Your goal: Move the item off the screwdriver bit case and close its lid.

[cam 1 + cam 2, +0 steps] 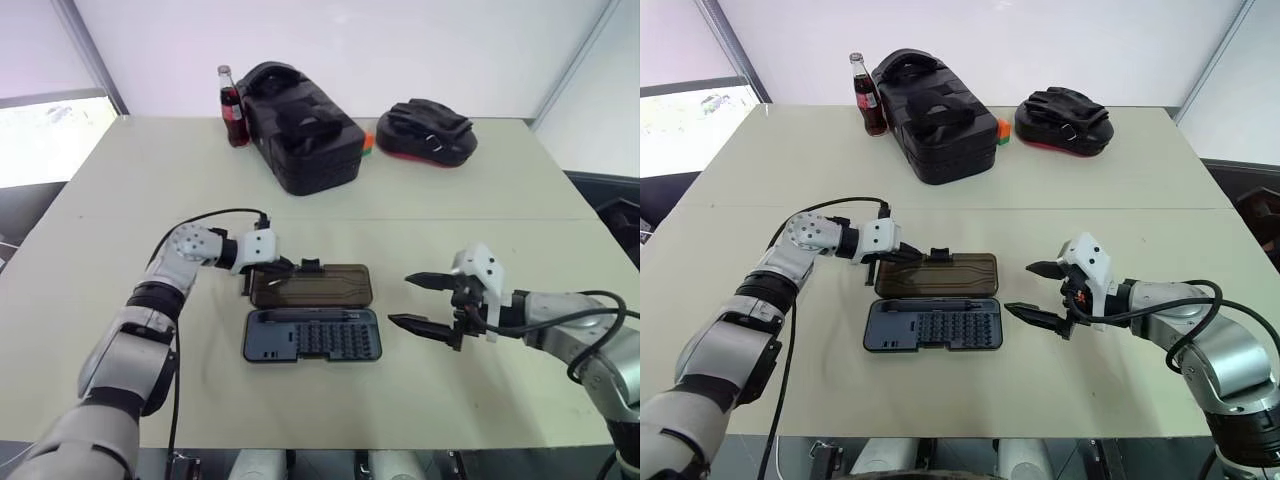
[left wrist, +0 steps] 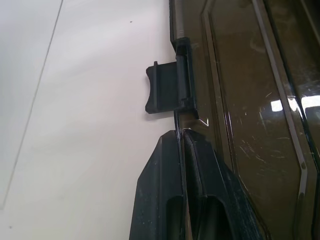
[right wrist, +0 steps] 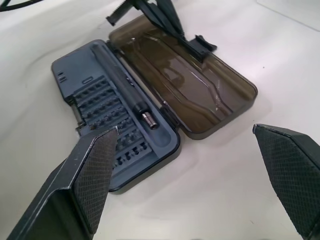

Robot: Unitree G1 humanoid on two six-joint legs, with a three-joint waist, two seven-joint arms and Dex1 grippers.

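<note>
At frame centre, your screwdriver bit case (image 1: 311,335) lies open, the lid (image 1: 310,285) flat behind it. Left gripper (image 1: 268,279) pinches the lid's far edge near the latch; right gripper (image 1: 425,302) gapes empty. Light, stiff, probably slick plastic: lift there.

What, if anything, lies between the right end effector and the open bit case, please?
Nothing: in the left eye view the stretch of table between the right end effector and the bit case is bare; the right wrist view agrees.
</note>
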